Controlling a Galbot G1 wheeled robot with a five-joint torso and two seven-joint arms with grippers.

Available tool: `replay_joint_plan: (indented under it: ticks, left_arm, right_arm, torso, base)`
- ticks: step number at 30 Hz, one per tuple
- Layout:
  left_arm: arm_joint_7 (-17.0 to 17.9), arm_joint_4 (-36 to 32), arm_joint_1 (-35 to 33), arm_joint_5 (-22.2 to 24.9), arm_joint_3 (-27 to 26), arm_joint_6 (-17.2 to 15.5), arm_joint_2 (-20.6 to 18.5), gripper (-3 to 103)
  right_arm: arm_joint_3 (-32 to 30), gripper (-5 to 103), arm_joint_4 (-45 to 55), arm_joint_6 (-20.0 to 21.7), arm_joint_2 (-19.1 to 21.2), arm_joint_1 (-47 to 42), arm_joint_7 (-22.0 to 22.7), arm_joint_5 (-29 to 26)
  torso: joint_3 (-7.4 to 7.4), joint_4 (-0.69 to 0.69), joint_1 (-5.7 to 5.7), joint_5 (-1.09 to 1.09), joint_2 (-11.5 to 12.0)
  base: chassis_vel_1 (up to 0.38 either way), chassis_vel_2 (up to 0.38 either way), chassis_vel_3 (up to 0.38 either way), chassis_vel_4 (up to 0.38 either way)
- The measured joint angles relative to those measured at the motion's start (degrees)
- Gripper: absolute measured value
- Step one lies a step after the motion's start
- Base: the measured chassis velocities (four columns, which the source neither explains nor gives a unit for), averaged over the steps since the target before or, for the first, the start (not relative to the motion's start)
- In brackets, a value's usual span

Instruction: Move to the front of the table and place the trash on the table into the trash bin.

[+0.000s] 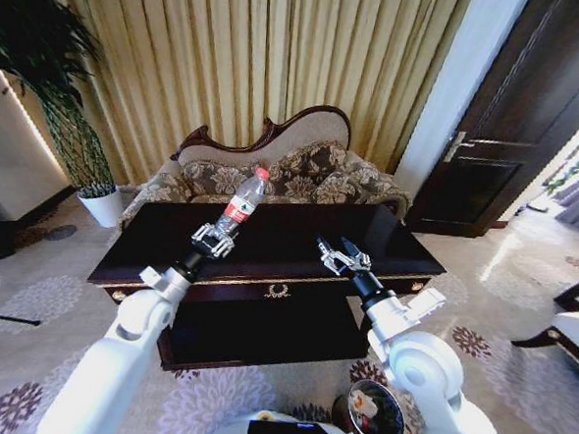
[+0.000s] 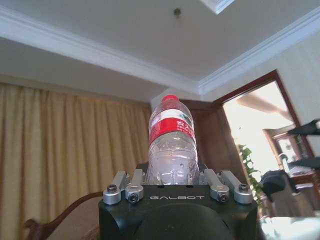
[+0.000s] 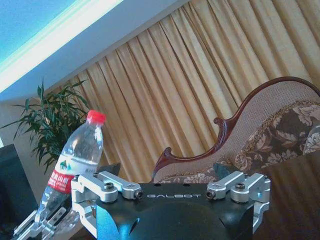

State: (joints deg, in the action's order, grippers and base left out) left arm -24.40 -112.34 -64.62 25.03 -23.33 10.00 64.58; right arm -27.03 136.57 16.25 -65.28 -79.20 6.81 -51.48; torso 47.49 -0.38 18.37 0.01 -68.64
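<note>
From the head view, you have the left gripper (image 1: 212, 240) pinching the base of the clear plastic bottle (image 1: 243, 203), which stands cap-up above it, lifted over the dark glossy table (image 1: 278, 241); the right gripper (image 1: 340, 257) hovers beside it over the same tabletop with its fingers spread and nothing between them. The trash bin (image 1: 376, 415) sits on the carpet below and behind your right gripper, beside the robot's base, already with some white and red litter inside. So, as I judge it, the bottle is picked up but not yet binned. In the left wrist view, the bottle rises straight from the fingers; its red label (image 2: 172, 127) carries white print too small to read, while "GALBOT" (image 2: 177, 198) is legible on the gripper body. In the right wrist view, the same word shows, with the bottle just off to the side.
</note>
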Motion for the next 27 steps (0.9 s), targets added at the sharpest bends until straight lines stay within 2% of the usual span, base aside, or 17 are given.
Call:
replay_joint_plan:
  ticks: [8,14,23,27]
  left_arm:
    - [-0.1,0.3,1.8,0.0,5.4,-0.3,0.3,41]
    - [-0.1,0.3,1.9,-0.1,7.4,-0.4,-0.4,41]
    - [1.6,-0.6,5.1,0.9,12.4,-1.5,-3.7,41]
    - [2.2,-0.9,6.4,1.1,13.6,-2.0,-3.7,41]
  right_arm:
    - [0.3,100,0.2,0.3,0.5,0.4,0.0,-0.3]
    - [1.1,100,1.1,0.3,0.9,0.3,0.0,-0.3]
    - [2.5,100,1.5,0.3,5.0,1.0,0.0,-0.8]
    - [2.0,100,1.4,0.3,5.5,1.7,0.0,-1.5]
  torso:
    - [0.00,0.01,0.00,-0.01,0.0]
    - [0.00,0.00,0.00,-0.01,0.0]
    - [0.00,0.00,0.00,-0.01,0.0]
    - [0.00,0.01,0.00,-0.01,0.0]
  base:
    - [0.000,0.000,0.000,0.000]
    - [0.000,0.000,0.000,0.000]
    - [0.000,0.000,0.000,0.000]
    - [0.000,0.000,0.000,0.000]
